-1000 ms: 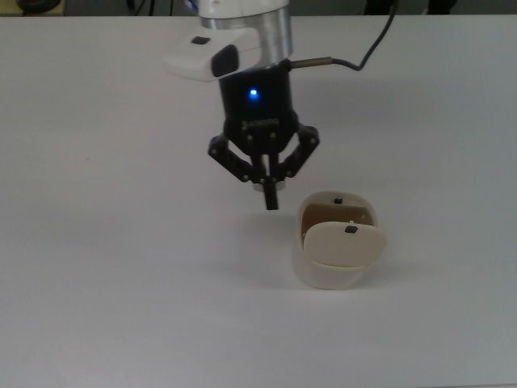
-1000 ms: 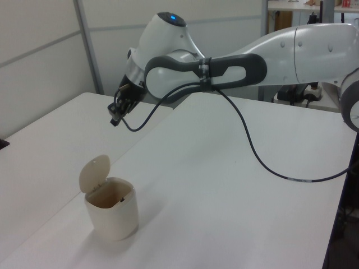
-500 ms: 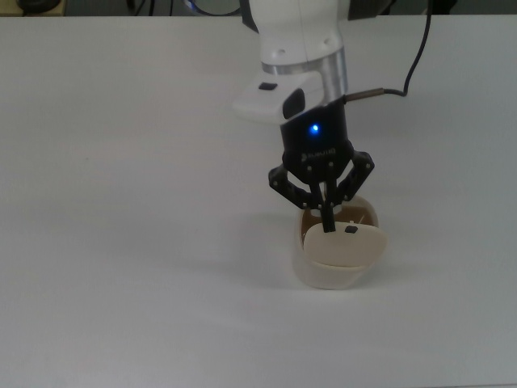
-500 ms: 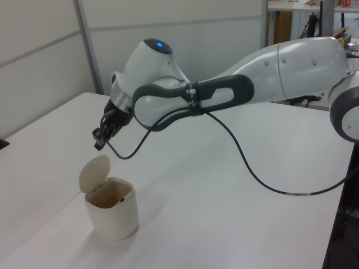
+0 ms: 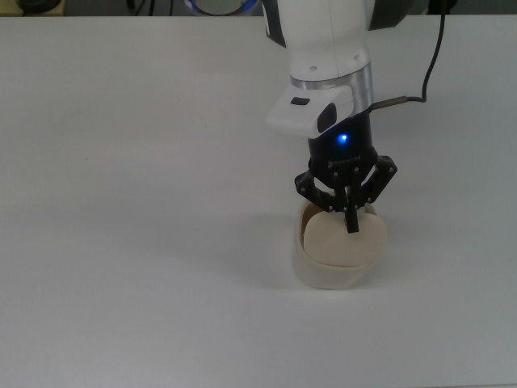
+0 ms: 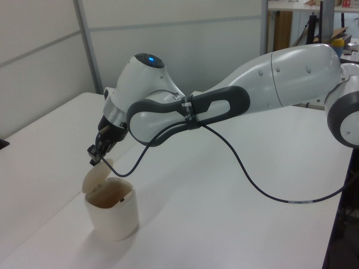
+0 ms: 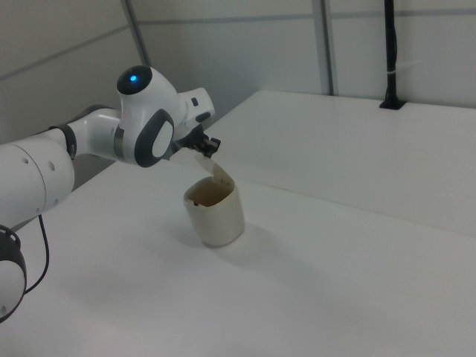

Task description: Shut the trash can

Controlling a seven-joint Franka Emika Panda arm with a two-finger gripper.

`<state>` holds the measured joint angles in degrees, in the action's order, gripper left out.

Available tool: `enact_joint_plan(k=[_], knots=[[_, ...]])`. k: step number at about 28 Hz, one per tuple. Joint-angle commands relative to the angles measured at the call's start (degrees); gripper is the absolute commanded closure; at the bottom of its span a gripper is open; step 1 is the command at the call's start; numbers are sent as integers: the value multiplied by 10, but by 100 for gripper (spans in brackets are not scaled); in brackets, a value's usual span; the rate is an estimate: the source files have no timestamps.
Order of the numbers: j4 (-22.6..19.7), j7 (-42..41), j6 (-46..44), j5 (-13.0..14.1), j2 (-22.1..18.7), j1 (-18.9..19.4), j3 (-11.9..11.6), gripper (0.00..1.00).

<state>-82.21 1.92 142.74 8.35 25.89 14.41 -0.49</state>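
On the white table (image 5: 121, 202), near the top view's lower middle, we find the trash can (image 5: 327, 271): a small cream bin, upright, with its lid (image 6: 95, 176) raised and tilted rather than lying flat over the mouth. The left view shows the brown interior exposed beneath the lid, so we log the bin as not closed.

The end effector (image 5: 350, 222) sits directly over the lid in the top view, its two fingers together into a single dark tip, clamped on nothing. In the left view (image 6: 93, 161) that tip appears to be at the lid's upper edge; we cannot tell for certain whether it is touching or just beside it. The right view agrees: tip at the top of the raised flap, arm (image 7: 44, 167) reaching in from the right view's left.

Our reading of the step: the approach is done and the push on the lid is starting or about to start.

The next move, as we judge it, calls for pressing the lid's raised edge down and across the opening until it lies level. We expect the light bin may slide or tip under a sideways push, so the force should go mostly downward.
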Motion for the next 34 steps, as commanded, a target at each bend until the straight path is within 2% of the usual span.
enact_joint_plan(k=[1,9,15,22,29,34], knots=[[-34,4,-5,-23,-8,11,-2,100],[-61,3,-53,-30,-8,11,-2,100],[-65,3,-113,-35,-7,18,-2,100],[-74,4,-120,-43,-5,18,-2,100],[-58,6,-127,-41,-20,14,-7,100],[-37,2,-190,-40,-56,1,-13,100]])
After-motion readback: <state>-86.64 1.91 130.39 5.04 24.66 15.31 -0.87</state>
